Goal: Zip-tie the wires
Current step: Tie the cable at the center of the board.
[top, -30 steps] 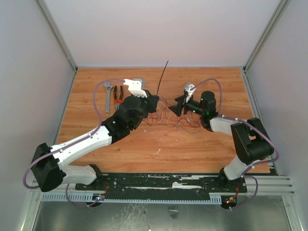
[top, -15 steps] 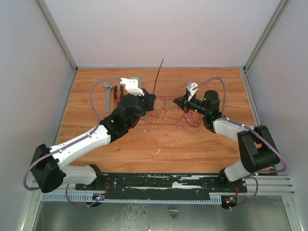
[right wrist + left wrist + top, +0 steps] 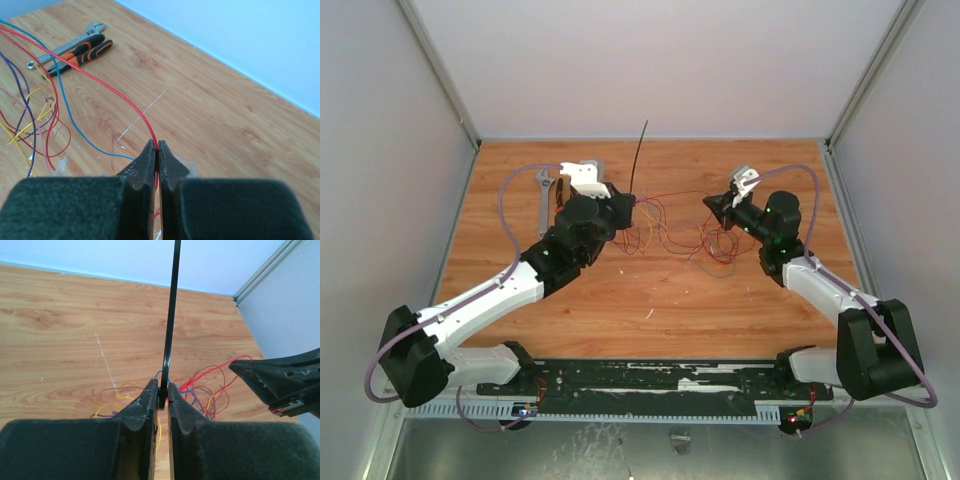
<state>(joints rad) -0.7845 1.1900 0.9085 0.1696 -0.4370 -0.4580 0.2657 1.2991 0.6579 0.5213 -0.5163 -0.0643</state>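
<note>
The right gripper (image 3: pixel 156 148), having just snapped closed, is now pinching 1 red strand of the wires (image 3: pixel 670 226) and drawing it rightward, stretching the bunch out in the middle. The left gripper (image 3: pixel 161 387) is clamping the zip tie (image 3: pixel 172 305) already looped round them, its tail sticking up.

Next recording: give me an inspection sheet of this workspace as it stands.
Surface: wooden table, light scratches.
Job's things: wires loosely tangled mid-table; zip tie upright, already round them.
Clutter: pliers and wrench, back left.
Grippers: left gripper shut on zip tie; right gripper shut on one red strand of the wires.
Cables: lilac cables loop along both arms.
Surroundings: white walls, metal frame.
</note>
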